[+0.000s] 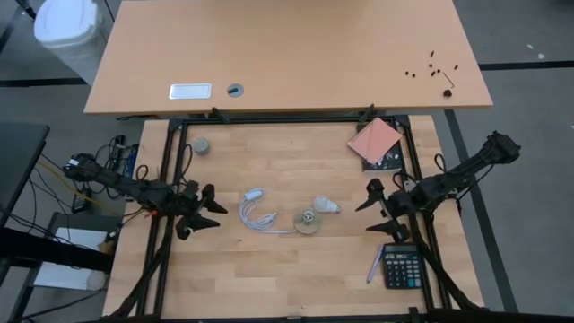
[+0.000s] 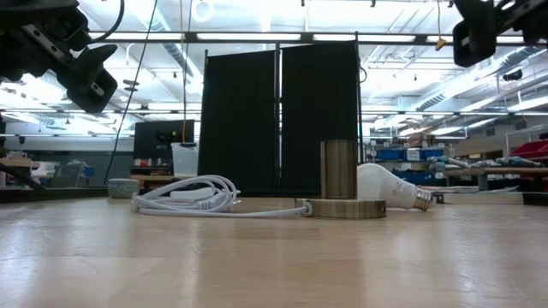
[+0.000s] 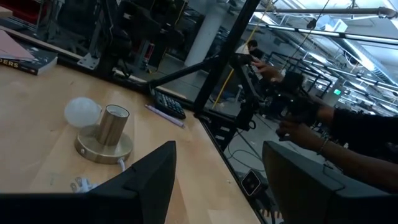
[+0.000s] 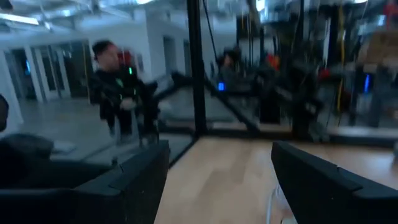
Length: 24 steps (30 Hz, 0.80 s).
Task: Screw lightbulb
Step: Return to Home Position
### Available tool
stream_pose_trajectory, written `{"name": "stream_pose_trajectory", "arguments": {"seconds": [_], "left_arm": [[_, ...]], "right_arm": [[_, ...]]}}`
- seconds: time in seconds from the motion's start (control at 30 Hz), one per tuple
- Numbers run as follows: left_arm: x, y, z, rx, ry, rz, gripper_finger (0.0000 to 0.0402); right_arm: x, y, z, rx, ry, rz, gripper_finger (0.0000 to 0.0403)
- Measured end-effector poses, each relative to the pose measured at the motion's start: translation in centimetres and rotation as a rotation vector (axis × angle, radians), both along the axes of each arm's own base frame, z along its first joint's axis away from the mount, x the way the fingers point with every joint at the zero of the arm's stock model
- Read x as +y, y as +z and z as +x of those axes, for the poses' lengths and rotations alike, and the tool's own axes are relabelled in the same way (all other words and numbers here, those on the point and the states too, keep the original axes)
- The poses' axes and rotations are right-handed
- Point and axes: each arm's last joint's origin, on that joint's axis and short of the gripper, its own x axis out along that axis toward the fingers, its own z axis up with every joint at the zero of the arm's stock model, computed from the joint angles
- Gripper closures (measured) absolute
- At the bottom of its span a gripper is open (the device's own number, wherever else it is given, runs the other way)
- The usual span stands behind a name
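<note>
The lightbulb (image 1: pixel 327 206) — smooth, white, pear-shaped — was seen lying on its side on the wooden surface (image 1: pixel 287 161), just beside the round brass lamp (image 1: pixel 308 221) and coiled white cable (image 1: pixel 256 213). The left gripper (image 1: pixel 213 208) and right gripper (image 1: pixel 366 208) were held open to either side; a calculator (image 1: pixel 402 266) was seen near the right.
</note>
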Motion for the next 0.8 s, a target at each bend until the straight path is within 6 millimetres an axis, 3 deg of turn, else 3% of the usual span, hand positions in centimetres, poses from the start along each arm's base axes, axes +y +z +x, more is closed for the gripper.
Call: {"name": "stream_pose_trajectory", "arguments": {"seconds": [0.2, 0.8], "left_arm": [[0.0, 0.0, 0.0, -0.001, 0.0, 0.0, 0.0159], [0.0, 0.0, 0.0, 0.0, 0.0, 0.0, 0.0159]], "right_arm": [[-0.6, -1.3, -1.2, -0.146, -0.011, -0.005, 0.0107], [-1.3, -2.1, -3.0, -0.103, 0.044, -0.079, 0.0109]]}}
